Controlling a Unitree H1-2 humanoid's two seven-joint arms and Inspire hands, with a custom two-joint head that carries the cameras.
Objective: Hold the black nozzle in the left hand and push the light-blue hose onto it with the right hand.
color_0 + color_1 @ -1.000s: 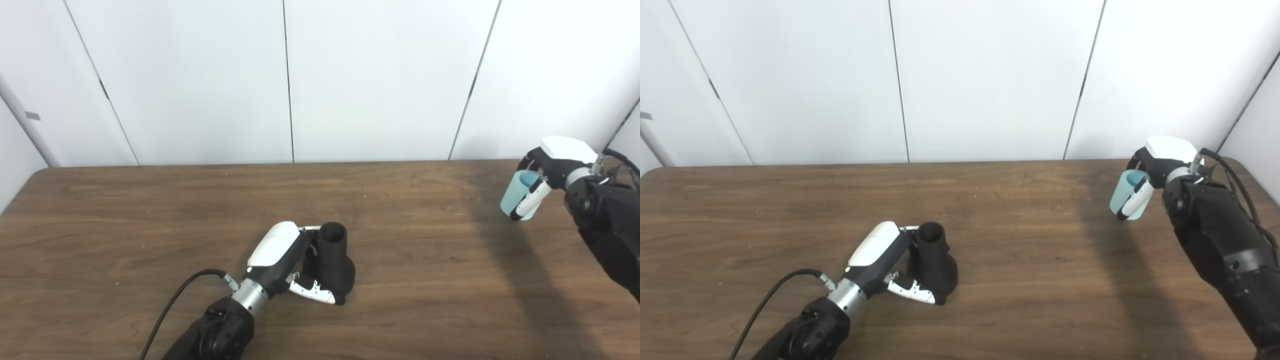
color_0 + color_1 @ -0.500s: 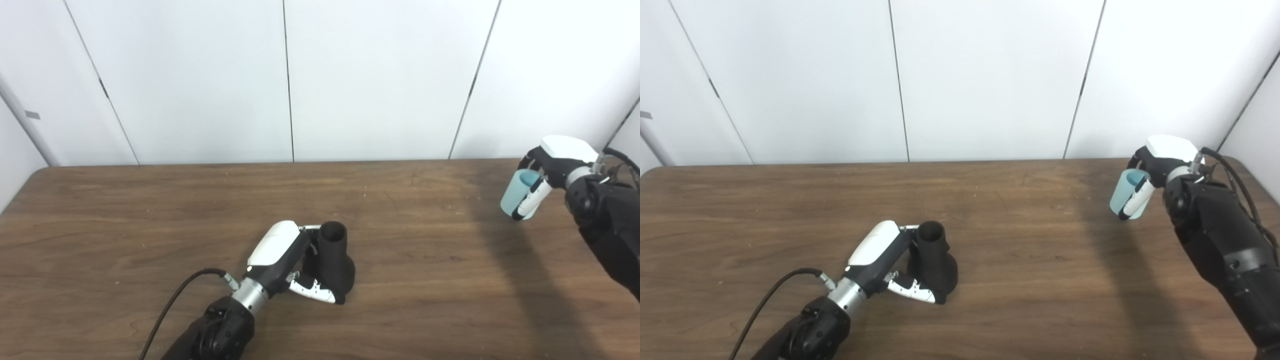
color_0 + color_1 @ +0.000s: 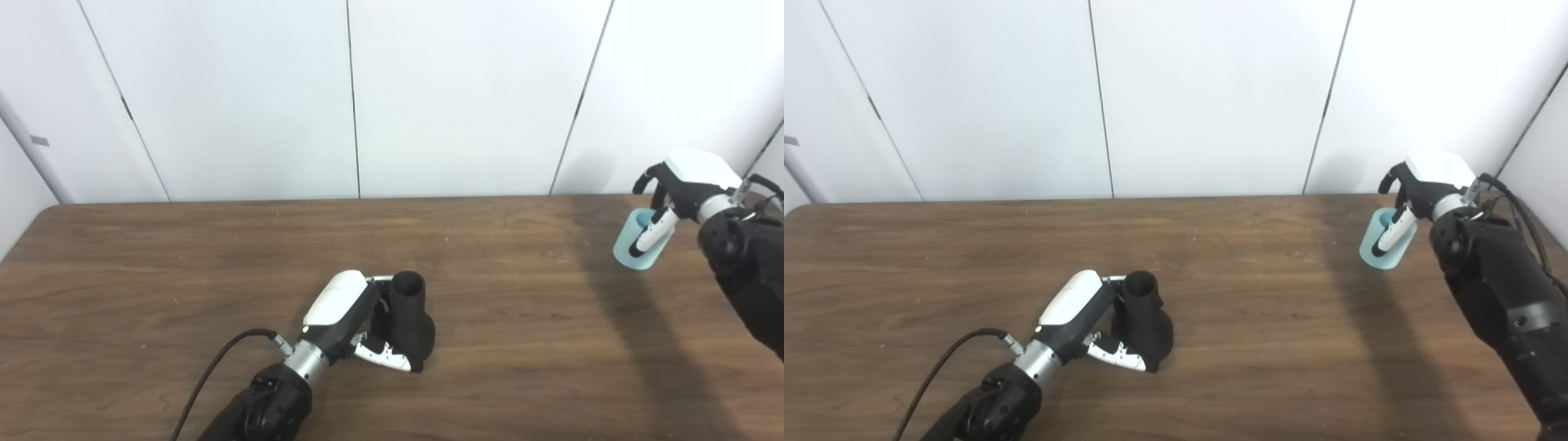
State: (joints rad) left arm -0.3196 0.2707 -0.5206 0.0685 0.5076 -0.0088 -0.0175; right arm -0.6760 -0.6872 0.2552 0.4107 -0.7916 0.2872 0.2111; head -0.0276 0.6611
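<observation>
The black nozzle [image 3: 411, 315] stands upright on the brown table [image 3: 153, 275] near the middle, its round mouth facing up. My left hand [image 3: 346, 315] is shut on it, fingers behind the neck and the thumb across the wide base. At the far right the light-blue hose [image 3: 632, 254], a short tube, rests on the table with its open end up. My right hand [image 3: 680, 184] is just above and behind it, fingers off the tube. The white thumb [image 3: 1390, 233] still lies across the hose's front, and I cannot tell whether it touches.
White wall panels [image 3: 465, 92] rise right behind the table's far edge. A black cable [image 3: 211, 367] trails from my left wrist toward the near edge. The hose sits close to the table's right rear corner.
My right hand has lifted a little and its fingers have come off the hose. The hose has stayed in the same place on the table. Left hand and nozzle are unchanged.
</observation>
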